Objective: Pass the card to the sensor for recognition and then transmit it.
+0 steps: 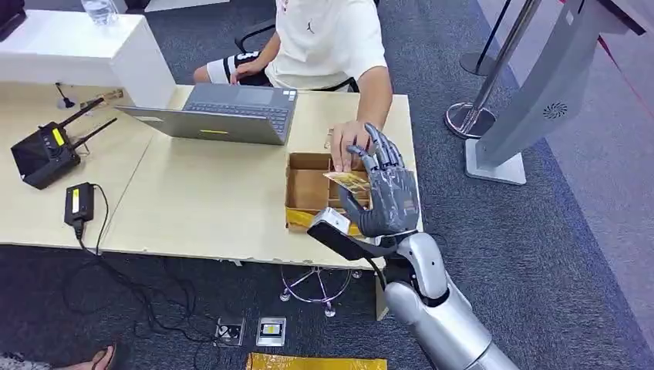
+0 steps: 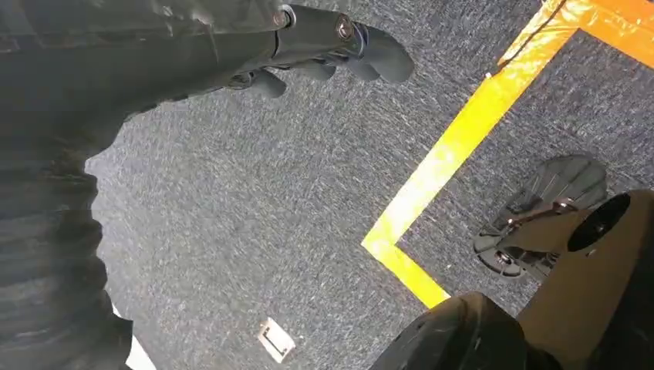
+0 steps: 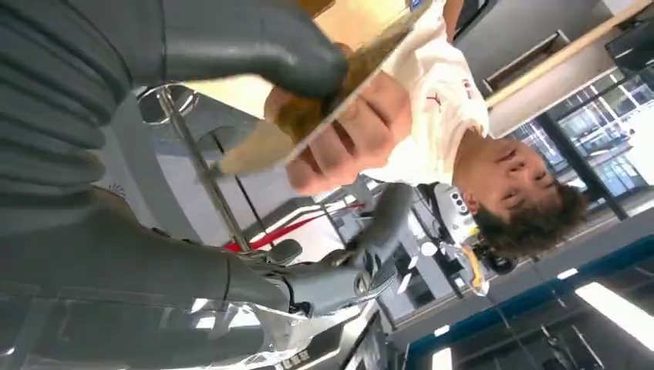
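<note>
My right hand [image 1: 383,193] is raised over the right end of the wooden table [image 1: 208,208], above a shallow cardboard box [image 1: 308,185]. A yellowish card [image 1: 348,181] lies level by my thumb. In the right wrist view my thumb [image 3: 262,50] touches the card [image 3: 362,73], while a person's hand [image 3: 347,142] grips it from the other side. My other fingers [image 3: 347,270] stand spread and away from the card. The person's hand [image 1: 348,142] reaches in from behind the table. My left hand [image 2: 332,46] hangs over the carpet, holding nothing.
A seated person in a white shirt [image 1: 328,35] is behind the table with a grey laptop [image 1: 224,112]. At the left lie a black box with antennas [image 1: 46,150] and a small black device with a yellow label [image 1: 79,202]. A grey stand [image 1: 532,108] rises at the right.
</note>
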You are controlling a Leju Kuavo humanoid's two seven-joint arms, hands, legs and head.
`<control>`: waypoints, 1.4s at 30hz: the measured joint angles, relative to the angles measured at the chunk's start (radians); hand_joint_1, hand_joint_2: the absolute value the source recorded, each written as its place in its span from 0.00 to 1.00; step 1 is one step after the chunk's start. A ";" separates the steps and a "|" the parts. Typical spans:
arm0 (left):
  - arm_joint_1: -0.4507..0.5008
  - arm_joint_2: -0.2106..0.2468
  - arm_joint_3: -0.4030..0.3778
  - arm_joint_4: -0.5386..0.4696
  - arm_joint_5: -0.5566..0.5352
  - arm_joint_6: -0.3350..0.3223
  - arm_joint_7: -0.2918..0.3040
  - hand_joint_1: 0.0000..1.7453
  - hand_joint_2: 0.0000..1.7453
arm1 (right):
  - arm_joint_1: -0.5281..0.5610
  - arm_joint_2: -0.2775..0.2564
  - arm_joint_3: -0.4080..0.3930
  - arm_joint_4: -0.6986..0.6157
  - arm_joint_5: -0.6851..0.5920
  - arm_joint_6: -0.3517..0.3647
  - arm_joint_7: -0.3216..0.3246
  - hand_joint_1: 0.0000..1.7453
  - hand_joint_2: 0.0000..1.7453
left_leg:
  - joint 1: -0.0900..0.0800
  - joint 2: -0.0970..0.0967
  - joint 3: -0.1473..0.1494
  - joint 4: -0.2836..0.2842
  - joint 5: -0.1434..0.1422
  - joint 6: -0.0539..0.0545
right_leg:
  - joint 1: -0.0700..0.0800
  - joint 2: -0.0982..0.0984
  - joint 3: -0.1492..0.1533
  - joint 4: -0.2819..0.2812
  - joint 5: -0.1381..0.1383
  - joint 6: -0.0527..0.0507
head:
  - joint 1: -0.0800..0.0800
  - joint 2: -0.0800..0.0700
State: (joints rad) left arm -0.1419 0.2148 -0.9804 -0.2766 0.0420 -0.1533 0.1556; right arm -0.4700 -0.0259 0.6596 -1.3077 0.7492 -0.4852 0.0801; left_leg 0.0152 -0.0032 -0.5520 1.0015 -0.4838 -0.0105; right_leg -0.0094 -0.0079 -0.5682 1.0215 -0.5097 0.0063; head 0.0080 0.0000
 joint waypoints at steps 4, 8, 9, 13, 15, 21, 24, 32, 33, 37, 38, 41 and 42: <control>0.000 0.000 0.000 0.000 0.000 0.001 0.000 0.00 1.00 | -0.003 0.005 0.007 0.009 -0.011 -0.006 -0.008 1.00 1.00 | 0.000 0.000 0.000 0.000 0.000 0.000 | 0.000 0.000 0.000 0.000 0.000 0.000 | 0.000 0.000; 0.001 0.000 0.000 0.000 0.000 0.003 0.000 0.00 1.00 | -0.002 0.005 0.011 0.020 -0.032 -0.030 -0.021 1.00 1.00 | 0.000 0.000 0.000 0.000 0.000 0.000 | 0.000 0.000 0.000 0.000 0.000 0.000 | 0.000 0.000; 0.001 0.000 0.000 0.000 0.000 0.004 0.000 0.00 1.00 | -0.002 0.005 0.011 0.024 -0.039 -0.040 -0.024 1.00 1.00 | 0.000 0.000 0.000 0.000 0.000 0.000 | 0.000 0.000 0.000 0.000 0.000 0.000 | 0.000 0.000; 0.002 0.000 0.000 0.000 0.000 0.005 0.000 0.00 1.00 | -0.002 0.005 0.012 0.044 -0.058 -0.077 -0.035 1.00 1.00 | 0.000 0.000 0.000 0.000 0.000 0.000 | 0.000 0.000 0.000 0.000 0.000 0.000 | 0.000 0.000; 0.002 0.000 0.000 0.000 0.000 0.005 0.000 0.00 1.00 | -0.001 0.005 0.012 0.053 -0.059 -0.079 -0.036 1.00 1.00 | 0.000 0.000 0.000 0.000 0.000 0.000 | 0.000 0.000 0.000 0.000 0.000 0.000 | 0.000 0.000; 0.003 0.000 0.000 0.000 0.000 0.007 0.000 0.00 1.00 | -0.001 0.011 0.013 0.085 -0.074 -0.111 -0.035 1.00 1.00 | 0.000 0.000 0.000 0.000 0.000 0.000 | 0.000 0.000 0.000 0.000 0.000 0.000 | 0.000 0.000; 0.004 0.000 0.000 0.000 0.003 0.009 0.000 0.00 1.00 | 0.002 0.014 0.013 0.125 -0.079 -0.169 -0.022 1.00 1.00 | 0.000 0.000 0.000 0.000 0.000 0.000 | 0.000 0.000 0.000 0.000 0.000 0.000 | 0.000 0.000; 0.014 0.000 0.000 0.000 0.017 0.019 0.002 0.00 1.00 | 0.014 0.035 0.010 0.303 -0.110 -0.197 0.041 1.00 1.00 | 0.000 0.000 0.000 0.000 0.000 0.000 | 0.000 0.000 0.000 0.000 0.000 0.000 | 0.000 0.000; 0.015 0.000 0.000 0.000 0.017 0.021 0.002 0.00 1.00 | 0.014 0.038 0.009 0.332 -0.115 -0.197 0.048 1.00 1.00 | 0.000 0.000 0.000 0.000 0.000 0.000 | 0.000 0.000 0.000 0.000 0.000 0.000 | 0.000 0.000; 0.016 0.000 0.000 0.000 0.019 0.022 0.010 0.00 1.00 | 0.015 0.043 0.006 0.409 -0.135 -0.197 0.059 1.00 1.00 | 0.000 0.000 0.000 0.000 0.000 0.000 | 0.000 0.000 0.000 0.000 0.000 0.000 | 0.000 0.000; 0.016 0.000 0.000 0.000 0.020 0.022 0.012 0.00 1.00 | 0.015 0.044 0.004 0.422 -0.138 -0.197 0.063 1.00 1.00 | 0.000 0.000 0.000 0.000 0.000 0.000 | 0.000 0.000 0.000 0.000 0.000 0.000 | 0.000 0.000; 0.016 0.000 0.000 0.000 0.024 0.023 0.013 0.00 1.00 | 0.015 0.048 0.000 0.454 -0.140 -0.197 0.070 1.00 1.00 | 0.000 0.000 0.000 0.000 0.000 0.000 | 0.000 0.000 0.000 0.000 0.000 0.000 | 0.000 0.000; 0.017 0.000 0.000 0.000 0.025 0.024 0.013 0.00 1.00 | 0.015 0.050 0.000 0.464 -0.142 -0.198 0.074 1.00 1.00 | 0.000 0.000 0.000 0.000 0.000 0.000 | 0.000 0.000 0.000 0.000 0.000 0.000 | 0.000 0.000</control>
State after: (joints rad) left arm -0.1252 0.2148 -0.9800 -0.2766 0.0671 -0.1293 0.1682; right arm -0.4547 0.0240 0.6592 -0.8442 0.6073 -0.6828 0.1541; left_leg 0.0152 -0.0032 -0.5521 1.0015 -0.4839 -0.0105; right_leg -0.0094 -0.0075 -0.5686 1.0214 -0.5097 0.0063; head 0.0084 0.0000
